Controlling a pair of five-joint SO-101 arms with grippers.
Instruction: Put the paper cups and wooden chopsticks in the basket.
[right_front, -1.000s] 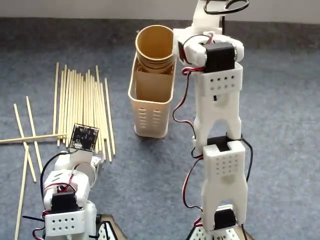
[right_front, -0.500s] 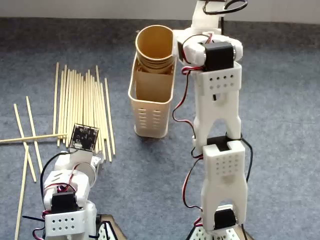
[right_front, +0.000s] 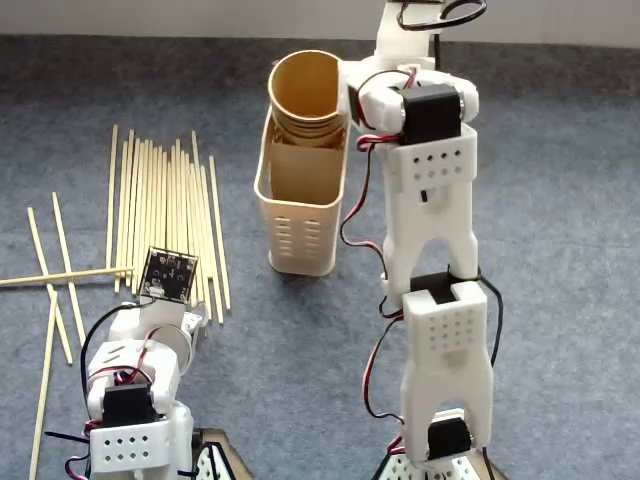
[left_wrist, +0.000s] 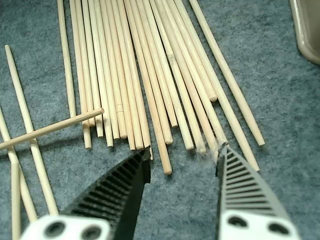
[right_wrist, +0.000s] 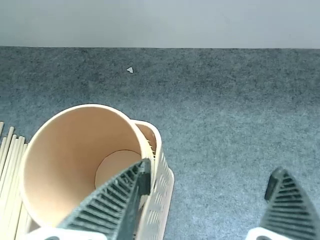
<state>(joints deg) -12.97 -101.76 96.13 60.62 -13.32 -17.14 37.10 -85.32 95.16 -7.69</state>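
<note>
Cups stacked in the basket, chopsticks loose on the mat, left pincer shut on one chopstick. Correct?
One thing is off: the left pincer is open, not shut on a chopstick. The left wrist view shows its tips spread over the ends of the chopsticks, gripping none. The paper cups are stacked in the basket, and the chopsticks lie loose on the mat.

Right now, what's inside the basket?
A stack of paper cups stands at the far end of the basket, rising above its rim. The nearer part looks empty; the wooden chopsticks lie on the carpet beside it. The cups cover the floor beneath them.
</note>
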